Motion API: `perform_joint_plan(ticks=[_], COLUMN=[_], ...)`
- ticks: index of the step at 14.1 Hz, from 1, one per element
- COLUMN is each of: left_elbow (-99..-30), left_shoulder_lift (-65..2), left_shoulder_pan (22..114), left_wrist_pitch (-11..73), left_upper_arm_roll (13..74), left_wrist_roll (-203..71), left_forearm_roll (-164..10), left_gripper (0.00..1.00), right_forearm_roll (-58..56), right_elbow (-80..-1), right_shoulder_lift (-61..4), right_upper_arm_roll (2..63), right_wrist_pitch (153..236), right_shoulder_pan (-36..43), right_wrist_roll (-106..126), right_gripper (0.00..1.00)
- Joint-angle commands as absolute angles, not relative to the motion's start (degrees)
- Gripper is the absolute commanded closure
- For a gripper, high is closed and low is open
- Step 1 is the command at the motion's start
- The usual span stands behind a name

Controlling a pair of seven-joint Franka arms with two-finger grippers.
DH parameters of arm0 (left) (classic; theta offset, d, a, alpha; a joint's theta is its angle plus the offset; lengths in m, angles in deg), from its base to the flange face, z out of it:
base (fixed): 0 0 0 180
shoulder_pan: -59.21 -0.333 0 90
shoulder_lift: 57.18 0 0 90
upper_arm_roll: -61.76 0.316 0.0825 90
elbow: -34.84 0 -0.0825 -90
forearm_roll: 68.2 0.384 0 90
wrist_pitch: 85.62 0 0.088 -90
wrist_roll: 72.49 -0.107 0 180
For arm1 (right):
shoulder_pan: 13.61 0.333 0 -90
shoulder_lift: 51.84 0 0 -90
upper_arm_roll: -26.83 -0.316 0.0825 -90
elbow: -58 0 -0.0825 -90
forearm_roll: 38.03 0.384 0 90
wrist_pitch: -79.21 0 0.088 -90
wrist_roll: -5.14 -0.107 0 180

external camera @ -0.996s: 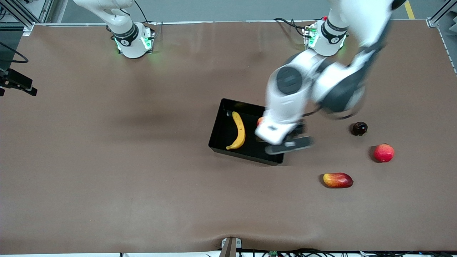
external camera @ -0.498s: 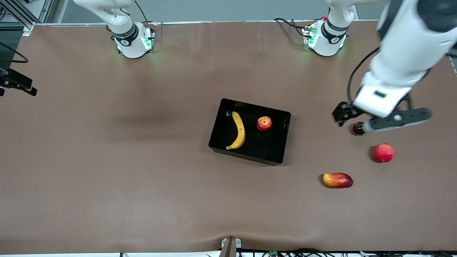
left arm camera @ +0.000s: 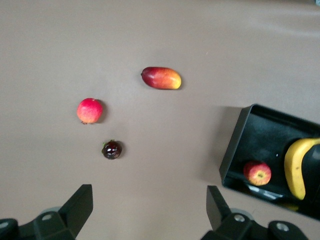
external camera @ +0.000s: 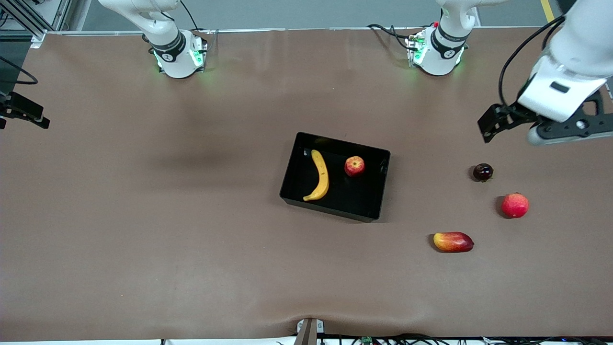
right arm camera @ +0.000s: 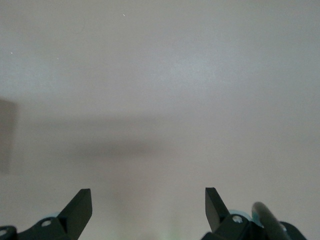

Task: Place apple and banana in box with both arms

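Our left gripper (external camera: pixel 531 125) hung wide open and empty, up over the table's left-arm end, near the small dark fruit (external camera: pixel 482 172). We let our right gripper (right arm camera: pixel 148 207) wait, open and empty too, above bare table. The banana (external camera: pixel 320 175) and the apple (external camera: pixel 354 166) lay side by side, apart, in the box (external camera: pixel 335 210). We think the job looked done, so nothing needed holding.

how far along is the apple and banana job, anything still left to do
It looks done: the banana and the apple both lie apart in the box. Nothing is in hand: the left gripper hangs open and empty over the table's left-arm end, and the right gripper is open over bare table. Nothing visible is left; the three other fruits stay out.
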State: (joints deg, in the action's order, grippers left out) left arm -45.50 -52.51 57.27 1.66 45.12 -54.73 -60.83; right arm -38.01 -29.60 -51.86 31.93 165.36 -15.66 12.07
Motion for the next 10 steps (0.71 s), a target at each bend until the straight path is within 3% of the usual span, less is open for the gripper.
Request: perform_joint_plan(ticks=[1,10], left_elbow=[-48.9,-49.3], left_shoulder_lift=[-56.2,-55.4], left_shoulder_pan=[59.5,59.2], left_wrist_pitch=[0.2,0.5], left_upper_arm_roll=[51.2,50.7], left_wrist_roll=[-59.0,-59.0], left_forearm_roll=[-63.6,-63.7], left_gripper=[0.00,0.00], right_forearm_roll=[-37.6,-37.6], right_elbow=[-28.7,-28.7], right_shoulder_lift=[-51.8,-51.8], right_upper_arm_roll=[31.2,31.2], right_wrist_pitch=[164.6,164.6], right_shoulder_pan=[-16.7,-16.7], right_wrist_roll=[11.3,11.3], right_gripper=[0.00,0.00])
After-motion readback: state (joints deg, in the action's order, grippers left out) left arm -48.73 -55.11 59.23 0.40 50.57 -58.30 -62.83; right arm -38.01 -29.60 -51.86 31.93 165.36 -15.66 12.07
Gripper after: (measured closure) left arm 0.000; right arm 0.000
